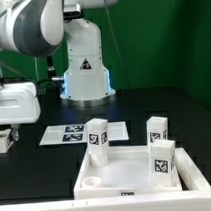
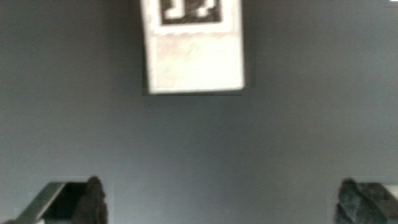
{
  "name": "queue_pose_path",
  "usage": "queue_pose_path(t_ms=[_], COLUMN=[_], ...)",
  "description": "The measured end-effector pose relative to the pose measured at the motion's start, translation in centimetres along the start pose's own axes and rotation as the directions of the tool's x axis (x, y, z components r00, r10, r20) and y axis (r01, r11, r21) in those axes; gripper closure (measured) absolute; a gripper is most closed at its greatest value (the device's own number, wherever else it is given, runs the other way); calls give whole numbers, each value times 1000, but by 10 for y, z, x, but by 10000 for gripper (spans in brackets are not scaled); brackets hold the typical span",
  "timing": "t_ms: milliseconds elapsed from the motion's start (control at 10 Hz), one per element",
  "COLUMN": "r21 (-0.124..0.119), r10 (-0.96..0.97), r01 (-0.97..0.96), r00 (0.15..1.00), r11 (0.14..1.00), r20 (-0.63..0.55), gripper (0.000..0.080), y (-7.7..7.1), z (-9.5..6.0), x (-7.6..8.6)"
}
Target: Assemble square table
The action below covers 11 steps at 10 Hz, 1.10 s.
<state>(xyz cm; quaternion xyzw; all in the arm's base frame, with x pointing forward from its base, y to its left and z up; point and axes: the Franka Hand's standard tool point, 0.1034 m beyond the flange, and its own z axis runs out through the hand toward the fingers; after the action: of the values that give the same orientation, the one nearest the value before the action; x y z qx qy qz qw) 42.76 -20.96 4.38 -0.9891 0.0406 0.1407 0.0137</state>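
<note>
The white square table top (image 1: 125,174) lies near the front of the black table. Three short white legs with tags stand upright at its corners: one at the back left (image 1: 96,135), one at the back right (image 1: 157,129), one at the front right (image 1: 162,159). Another white leg (image 2: 192,48) with a tag lies flat on the dark table in the wrist view, ahead of my gripper (image 2: 219,203) and not between its fingers. The gripper is open and empty. In the exterior view the gripper (image 1: 6,127) hangs low at the far left, over a small pale piece (image 1: 3,140) at the edge.
The marker board (image 1: 80,133) lies flat behind the table top, in front of the robot's white base (image 1: 85,70). A long white rail (image 1: 49,209) runs along the front edge.
</note>
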Motion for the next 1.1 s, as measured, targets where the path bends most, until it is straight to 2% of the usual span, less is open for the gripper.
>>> queue_pose_path(t_ms=[200,300,400,600,700,800,1100], r21=[14,27,27,-6,-11,0,13], r10=[-8,-10,-16,-8,-9,-5,-1], r01=[6,5,10,11,14,5,-9], r00=[996,988,979,932,918,888,794], r11=[1000,1000,1000,1000,1000,1000,1000], r20=[90,157,201,364,397,460,608], gripper=[150,150,150,150,150,150,150], y=[-2,-5,-5,9,12,16,12], z=[3,4,6,13,14,15,20], x=[2,-1,0,-7,-6,-13,-16])
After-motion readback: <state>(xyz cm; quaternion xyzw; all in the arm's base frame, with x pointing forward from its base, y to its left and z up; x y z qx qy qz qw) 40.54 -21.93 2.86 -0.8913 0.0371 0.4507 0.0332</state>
